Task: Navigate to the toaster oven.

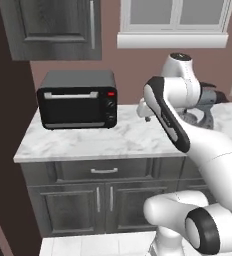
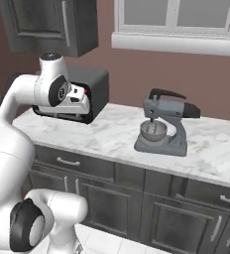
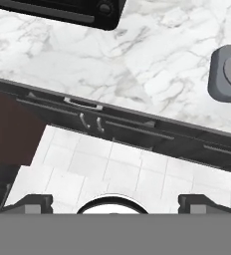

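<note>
Looking straight down past the hand (image 3: 115, 201), its two dark fingertips (image 3: 32, 203) stand wide apart over pale tiled floor (image 3: 112, 172). Beyond the floor runs the marble desk (image 3: 137, 64), its front edge slanting across the picture. Under that edge sit dark cabinet fronts, with a pale drawer pull (image 3: 82, 103) and two short door handles (image 3: 89, 122) just below it. On the desk's far side, away from the cabinets, the black front of the toaster oven (image 3: 72, 11) shows a round knob. Well apart from it, the grey base of a stand mixer (image 3: 227, 74) rests on the marble.
</note>
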